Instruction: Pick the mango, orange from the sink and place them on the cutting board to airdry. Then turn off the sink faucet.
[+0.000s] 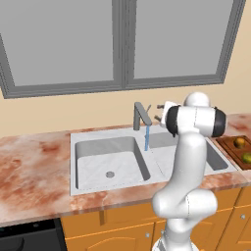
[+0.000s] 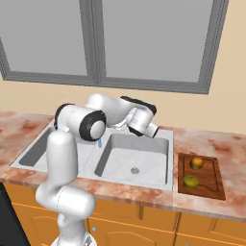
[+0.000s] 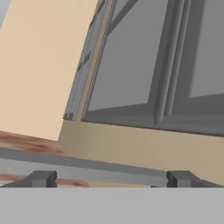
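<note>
The orange (image 1: 239,142) (image 2: 196,163) and the yellow-green mango (image 1: 246,158) (image 2: 190,180) lie on the dark brown cutting board (image 1: 230,147) (image 2: 206,190), on the counter right of the sink (image 1: 73,147) (image 2: 163,166). The grey sink faucet (image 1: 141,116) stands behind the divider between the basins, and a thin blue stream of water (image 1: 146,138) runs from its spout. My gripper (image 1: 158,112) (image 3: 111,179) hangs open just right of the faucet's top, holding nothing. In the hand view a flat grey bar (image 3: 87,168) crosses just beyond the fingertips (image 3: 43,178).
A grey-framed window (image 1: 117,44) fills the wall behind the sink. Reddish marbled counter (image 1: 34,166) runs on both sides, over orange wooden cabinets (image 1: 117,230). My white arm (image 2: 72,144) stands over the left basin in the right base view.
</note>
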